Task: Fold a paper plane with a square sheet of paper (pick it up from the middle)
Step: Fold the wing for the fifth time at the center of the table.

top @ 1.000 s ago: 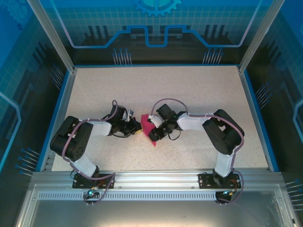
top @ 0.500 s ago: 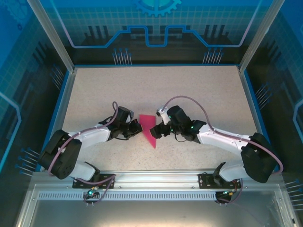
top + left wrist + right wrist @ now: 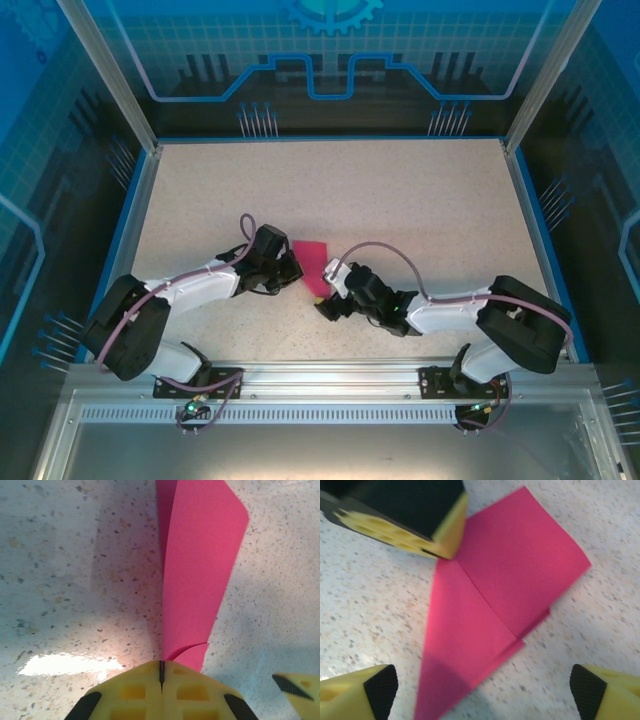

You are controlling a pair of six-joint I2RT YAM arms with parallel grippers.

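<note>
Left gripper (image 3: 161, 669) tight on paper plane (image 3: 197, 570), far end cropped.

Paper plane (image 3: 312, 262) on table (image 3: 400, 200), beside left end effector (image 3: 293, 269)

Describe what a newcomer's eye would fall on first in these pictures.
The bright pink paper, partly folded to a point, lies in the middle of the speckled table. The left gripper is shut on its edge. The right gripper hangs open over it, its yellow fingers spread wide.
</note>
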